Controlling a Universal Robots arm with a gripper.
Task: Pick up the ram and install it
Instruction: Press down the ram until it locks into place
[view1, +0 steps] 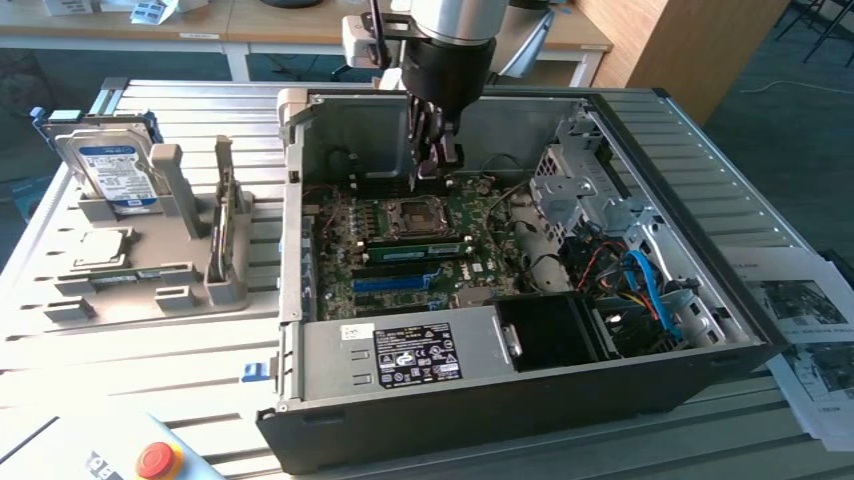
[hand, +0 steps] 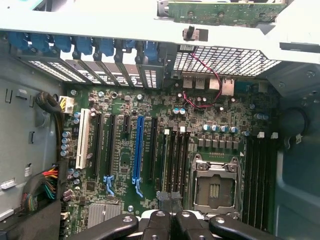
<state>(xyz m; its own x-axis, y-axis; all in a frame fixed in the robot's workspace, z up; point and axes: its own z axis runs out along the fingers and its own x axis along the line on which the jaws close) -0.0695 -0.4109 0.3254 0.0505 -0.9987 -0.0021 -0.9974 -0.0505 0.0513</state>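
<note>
Gripper (view1: 434, 160) hangs inside the open PC case (view1: 694, 380), fingers (hand: 170, 220) closed together above the motherboard (hand: 150, 150). Ext. view: green ram (view1: 416, 250) lies seated beside the CPU socket (view1: 407, 218).

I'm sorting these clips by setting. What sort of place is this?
Probably a robotics lab or test bench for computer assembly. An open desktop computer case lies on a slatted metal table, a grey fixture holds parts including a hard drive, and a red emergency stop button sits nearby.

Open computer case (view1: 534, 400), hard drive (view1: 116, 172) on gray holder (view1: 187, 290)
</note>
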